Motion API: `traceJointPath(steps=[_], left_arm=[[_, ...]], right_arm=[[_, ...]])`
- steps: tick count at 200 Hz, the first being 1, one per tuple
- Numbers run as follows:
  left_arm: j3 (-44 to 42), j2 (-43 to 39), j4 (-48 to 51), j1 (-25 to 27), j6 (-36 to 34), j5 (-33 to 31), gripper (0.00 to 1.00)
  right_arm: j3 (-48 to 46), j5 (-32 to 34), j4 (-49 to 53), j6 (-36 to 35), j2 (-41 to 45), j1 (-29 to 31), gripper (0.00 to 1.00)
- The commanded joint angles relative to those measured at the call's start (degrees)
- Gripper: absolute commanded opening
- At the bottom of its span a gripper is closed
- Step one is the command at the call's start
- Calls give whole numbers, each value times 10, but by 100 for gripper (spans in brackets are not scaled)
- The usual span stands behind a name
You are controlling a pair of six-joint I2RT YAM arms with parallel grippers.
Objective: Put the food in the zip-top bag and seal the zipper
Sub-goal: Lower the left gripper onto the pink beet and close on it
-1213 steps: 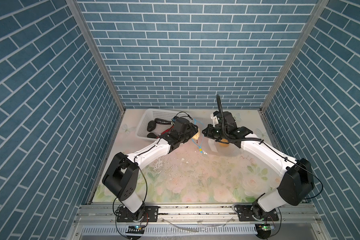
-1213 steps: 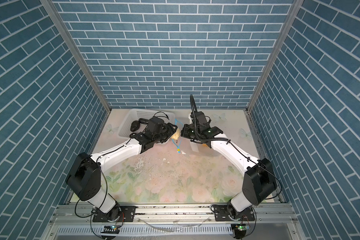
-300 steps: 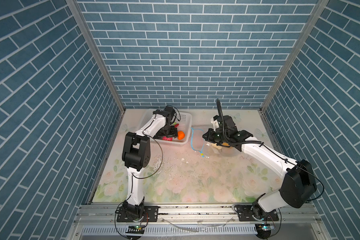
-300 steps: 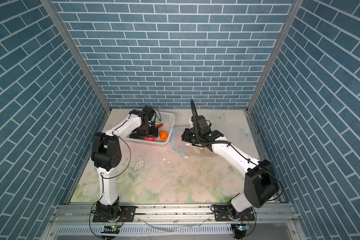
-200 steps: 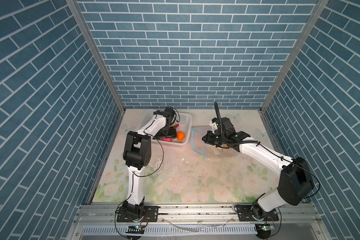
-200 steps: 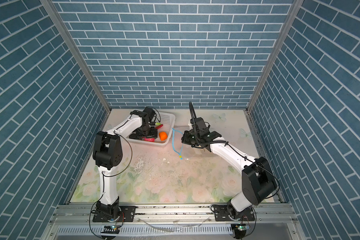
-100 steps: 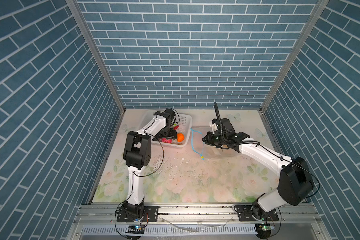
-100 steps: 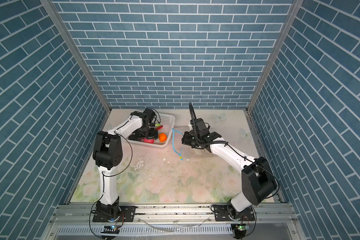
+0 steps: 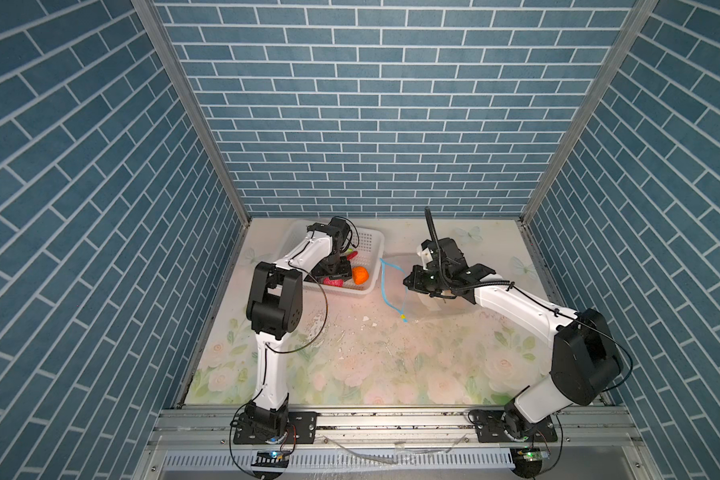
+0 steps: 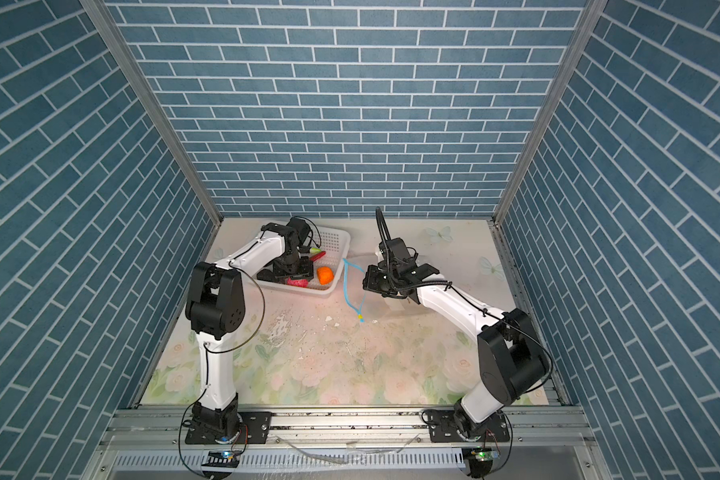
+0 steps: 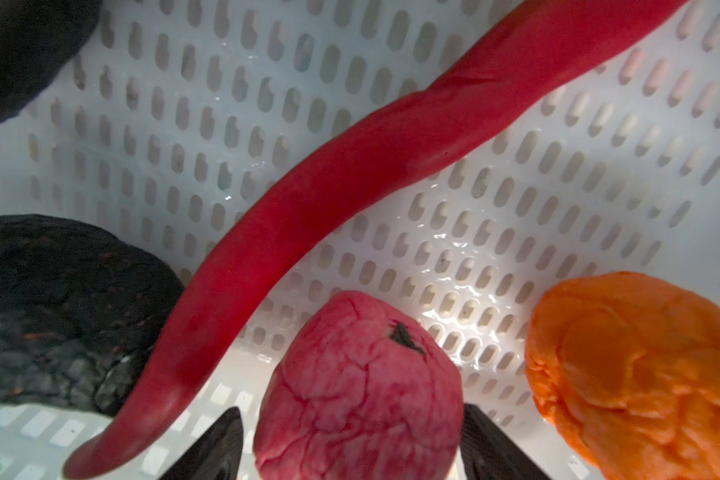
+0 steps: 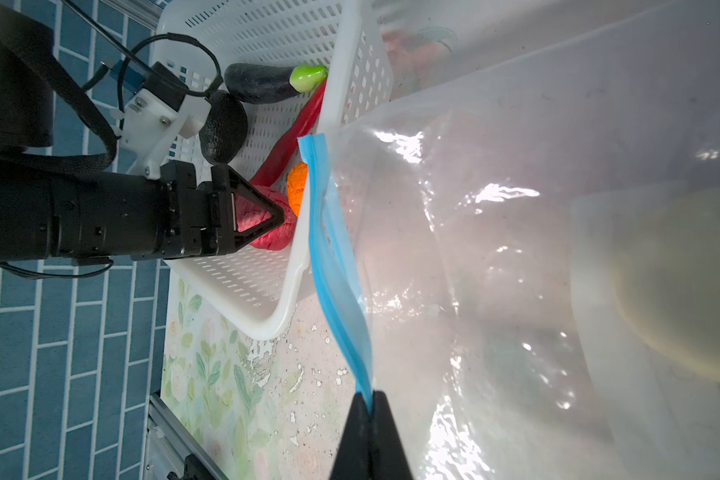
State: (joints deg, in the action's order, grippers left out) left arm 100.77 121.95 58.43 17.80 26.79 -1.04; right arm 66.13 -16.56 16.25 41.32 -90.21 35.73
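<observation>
The left tool [image 12: 275,218] stands open inside the basket [image 12: 292,291], its jaws on either side of the pink lump [image 11: 358,374] and not quite clamped. The chili [image 11: 350,187], a black piece [image 11: 59,311] and the orange lump [image 11: 641,374] crowd close around the pink lump. Just beside the basket on the worktop [image 9: 391,365], the right tool [image 12: 368,409] is pinched shut on the zipper [image 12: 329,249] of the bag [image 12: 516,249], which holds a yellow lump [image 12: 682,282].
</observation>
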Motion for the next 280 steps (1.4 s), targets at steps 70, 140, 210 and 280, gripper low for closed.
traceJointPath(steps=[70, 140, 210, 280], left_arm=[[3, 8, 15, -4, -2, 28, 67], [5, -3, 5, -3, -1, 46, 64], [27, 0, 10, -4, -1, 56, 63], [59, 15, 10, -10, 2, 76, 60]], right_arm=[[9, -1, 7, -27, -15, -2, 0], [10, -1, 7, -26, -19, -2, 0], [10, -2, 7, -24, -15, -2, 0], [16, -9, 7, -24, -25, -2, 0]])
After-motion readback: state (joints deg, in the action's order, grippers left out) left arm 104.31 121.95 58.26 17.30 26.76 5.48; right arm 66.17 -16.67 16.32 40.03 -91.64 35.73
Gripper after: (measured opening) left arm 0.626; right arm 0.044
